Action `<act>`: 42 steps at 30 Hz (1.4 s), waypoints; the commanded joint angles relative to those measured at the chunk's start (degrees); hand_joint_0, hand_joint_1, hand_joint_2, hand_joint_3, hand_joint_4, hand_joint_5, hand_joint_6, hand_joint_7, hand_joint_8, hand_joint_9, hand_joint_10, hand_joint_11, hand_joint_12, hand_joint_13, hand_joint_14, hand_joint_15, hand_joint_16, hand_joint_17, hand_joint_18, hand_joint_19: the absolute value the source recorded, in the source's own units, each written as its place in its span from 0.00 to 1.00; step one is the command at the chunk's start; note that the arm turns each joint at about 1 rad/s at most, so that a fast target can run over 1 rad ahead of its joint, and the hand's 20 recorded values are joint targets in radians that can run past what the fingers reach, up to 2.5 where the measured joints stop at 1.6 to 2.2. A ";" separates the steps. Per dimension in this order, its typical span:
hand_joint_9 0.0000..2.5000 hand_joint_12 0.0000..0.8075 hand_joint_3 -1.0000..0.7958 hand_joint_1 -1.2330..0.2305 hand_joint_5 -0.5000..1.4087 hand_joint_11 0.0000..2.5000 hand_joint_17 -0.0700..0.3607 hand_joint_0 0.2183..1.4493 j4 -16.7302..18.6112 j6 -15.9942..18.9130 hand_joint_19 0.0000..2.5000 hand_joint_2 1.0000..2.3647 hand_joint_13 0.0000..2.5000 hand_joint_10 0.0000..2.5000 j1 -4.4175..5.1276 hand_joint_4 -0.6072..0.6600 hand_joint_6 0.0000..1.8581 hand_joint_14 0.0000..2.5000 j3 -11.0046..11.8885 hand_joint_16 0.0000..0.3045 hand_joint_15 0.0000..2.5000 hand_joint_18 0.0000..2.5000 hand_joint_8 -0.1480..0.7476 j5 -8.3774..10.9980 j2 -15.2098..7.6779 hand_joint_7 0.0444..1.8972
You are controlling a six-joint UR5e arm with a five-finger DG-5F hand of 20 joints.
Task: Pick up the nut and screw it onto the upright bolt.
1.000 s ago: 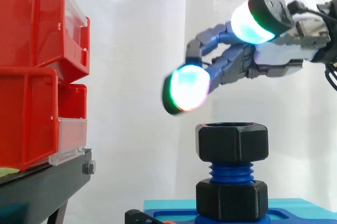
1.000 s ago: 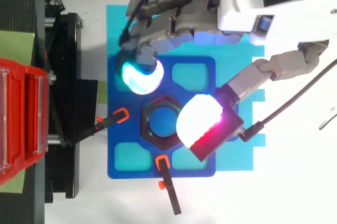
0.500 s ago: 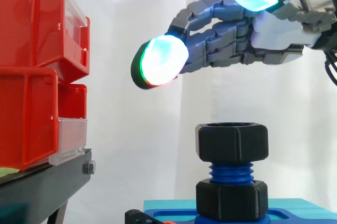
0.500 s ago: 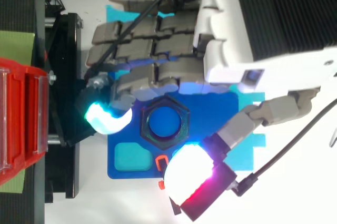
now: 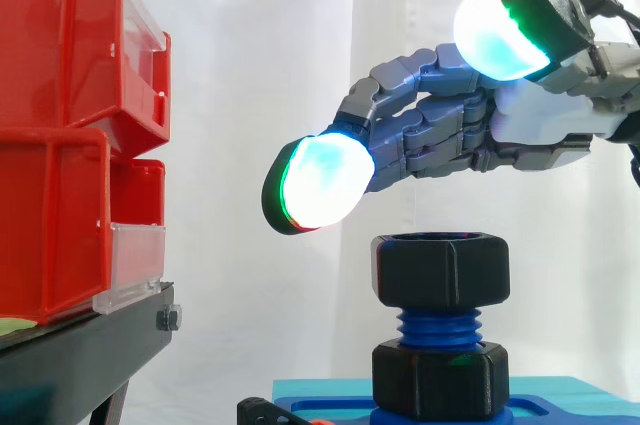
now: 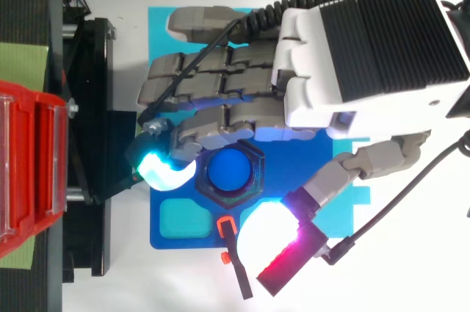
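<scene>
1. Side view: black nut (image 5: 442, 270) seated on top end of upright blue bolt (image 5: 437, 325), threads bare beneath it, black hex base (image 5: 440, 377) at the foot
2. Hand (image 5: 540, 120) hovering just above the nut, apart from it; loosely spread, thumb held wide, nothing held
3. Top view: glowing fingertips (image 6: 163, 171) beside one side of the nut, thumb pad (image 6: 268, 227) off the opposite corner, hex between them
4. Probably rigid plastic, light, smooth-faced; likely to slip if pinched on corners
5. Best hold judged across two opposite flats, pads square to the faces, light squeeze enough
</scene>
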 commanded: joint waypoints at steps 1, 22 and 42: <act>0.10 0.33 0.28 0.74 0.15 0.00 0.33 0.20 0.00 0.02 0.00 0.00 0.04 0.00 -0.10 0.55 0.27 0.00 -0.01 0.11 0.00 0.00 0.35 -0.03 -0.01 0.27; 0.12 0.32 0.28 0.73 0.18 0.00 0.31 0.20 1.15 0.90 0.00 0.00 0.07 0.00 -0.10 0.61 0.27 0.00 -1.85 0.10 0.00 0.00 0.39 -0.11 -0.01 0.39; 0.16 0.28 0.28 0.70 0.20 0.00 0.28 0.22 1.24 -0.16 0.00 0.00 0.11 0.00 -3.00 0.64 0.27 0.00 -1.85 0.07 0.00 0.00 0.42 -2.31 -0.01 0.56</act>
